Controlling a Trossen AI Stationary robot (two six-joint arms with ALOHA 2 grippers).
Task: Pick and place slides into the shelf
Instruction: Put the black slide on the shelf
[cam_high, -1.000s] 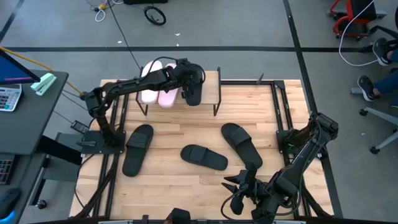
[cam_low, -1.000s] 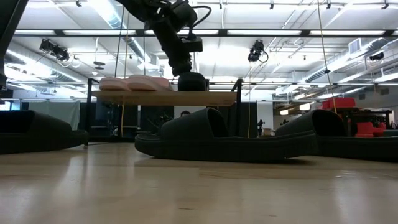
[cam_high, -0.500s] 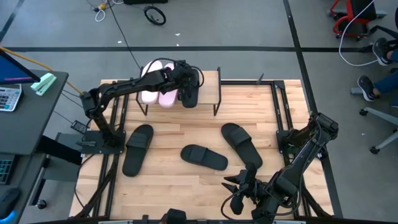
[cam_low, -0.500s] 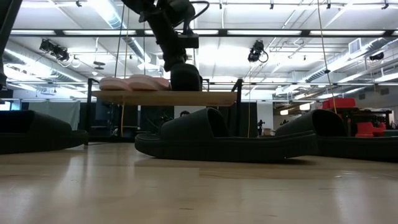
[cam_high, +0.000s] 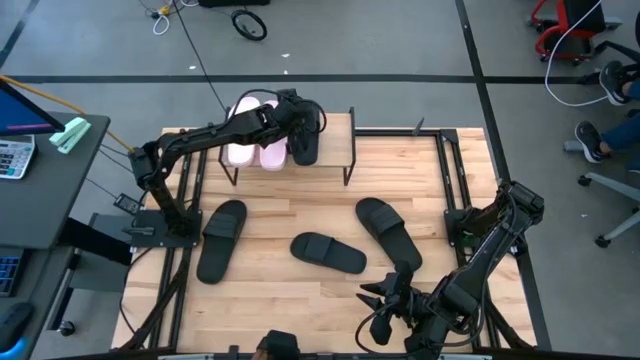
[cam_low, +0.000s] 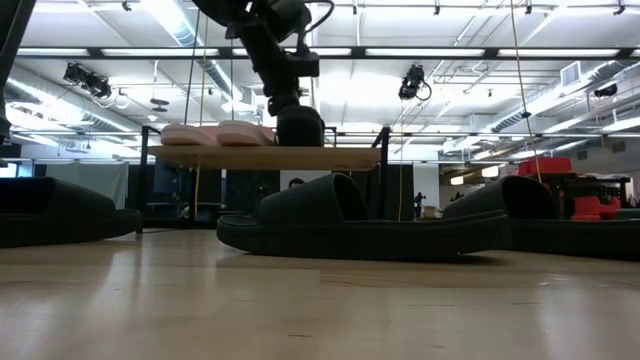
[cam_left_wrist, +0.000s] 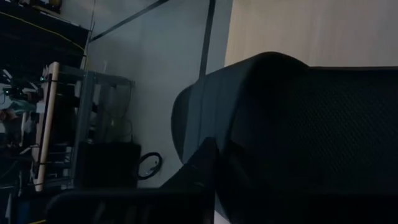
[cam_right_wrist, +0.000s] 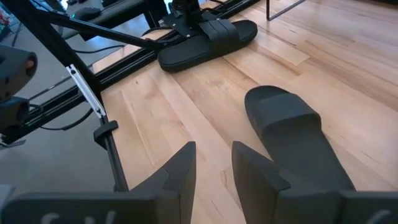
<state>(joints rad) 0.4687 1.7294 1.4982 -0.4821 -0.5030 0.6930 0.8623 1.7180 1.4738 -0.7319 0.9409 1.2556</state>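
Left gripper (cam_high: 303, 128) is over the shelf (cam_high: 335, 140) with a black slide (cam_high: 305, 148) pinched in its fingers, and the slide is down on the plank right beside the two pink slides (cam_high: 254, 148). From table level the slide (cam_low: 299, 128) looks like it's resting on the wood, so my guess is this is the let-go step. If it were me I'd make sure the sole sits flat before opening up, spread the fingers only as far as needed, then pull straight up so the strap doesn't snag and drag it into the pink pair or off the back edge. There's room on the plank to its right for more, so keeping it snug to the pink ones matters. Up close the slide (cam_left_wrist: 298, 130) is matte black with a wide arched strap and a fine textured weave, looks soft and a bit squishy. Three more black slides are on the table: one on the left (cam_high: 221, 240), one in the middle (cam_high: 328, 253), one to the right (cam_high: 389, 233). Right gripper (cam_right_wrist: 214, 165) is parked well above the table at the near edge with fingers slightly apart, holding nothing.
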